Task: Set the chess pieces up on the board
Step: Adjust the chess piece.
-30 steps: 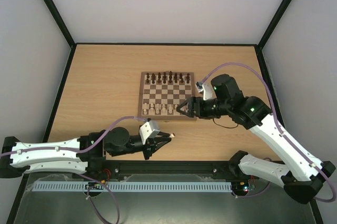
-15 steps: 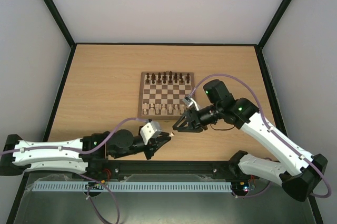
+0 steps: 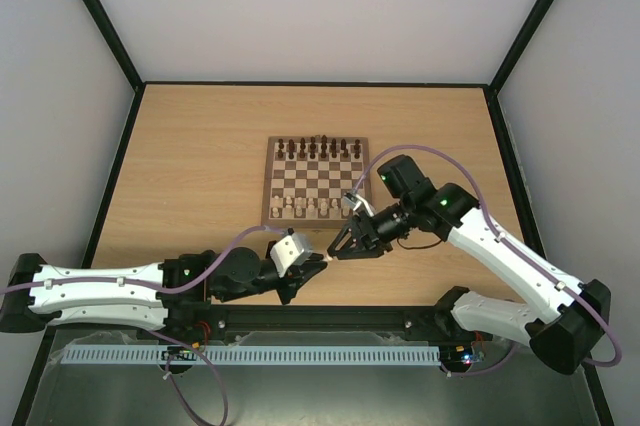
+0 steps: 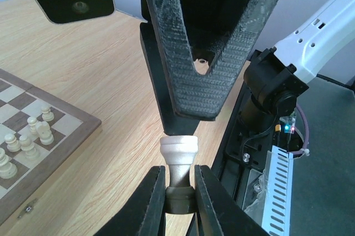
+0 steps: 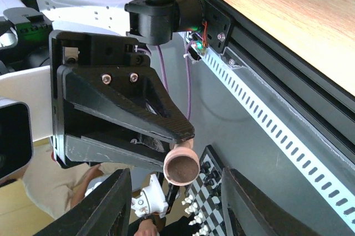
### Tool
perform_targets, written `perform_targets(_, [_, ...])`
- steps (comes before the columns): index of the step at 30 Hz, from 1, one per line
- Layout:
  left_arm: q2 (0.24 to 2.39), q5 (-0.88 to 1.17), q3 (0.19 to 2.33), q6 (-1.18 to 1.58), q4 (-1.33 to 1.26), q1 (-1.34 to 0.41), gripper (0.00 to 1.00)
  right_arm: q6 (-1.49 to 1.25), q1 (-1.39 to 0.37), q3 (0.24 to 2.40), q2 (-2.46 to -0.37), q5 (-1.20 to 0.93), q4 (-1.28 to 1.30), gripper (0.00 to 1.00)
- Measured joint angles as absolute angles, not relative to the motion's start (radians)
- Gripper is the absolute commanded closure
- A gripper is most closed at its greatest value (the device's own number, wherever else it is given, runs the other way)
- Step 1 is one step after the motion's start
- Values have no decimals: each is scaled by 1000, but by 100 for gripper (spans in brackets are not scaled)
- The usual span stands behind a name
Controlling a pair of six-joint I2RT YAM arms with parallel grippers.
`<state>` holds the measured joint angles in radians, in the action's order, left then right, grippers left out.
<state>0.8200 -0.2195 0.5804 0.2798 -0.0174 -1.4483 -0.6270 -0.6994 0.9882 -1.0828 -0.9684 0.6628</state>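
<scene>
The left tool [image 3: 320, 262] reaches across the near edge of the counter [image 3: 200, 166], clamped on the narrow stem of a pale chess piece [image 4: 178, 150] whose round dark-bottomed base faces the right tool [image 3: 337, 248]. That tool is spread wide, a finger on either side of the piece; whether it touches is unclear. Behind them the board [image 3: 315, 184] lies mid-counter, other pale pieces [image 3: 308, 208] on its near rows, dark pieces [image 3: 318, 149] along its far rows
</scene>
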Motion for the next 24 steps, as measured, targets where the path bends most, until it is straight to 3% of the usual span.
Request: perform_targets(24, [883,-209,582,253,-62,-1448,88,-591,-699,937,-1087,-1003,667,74])
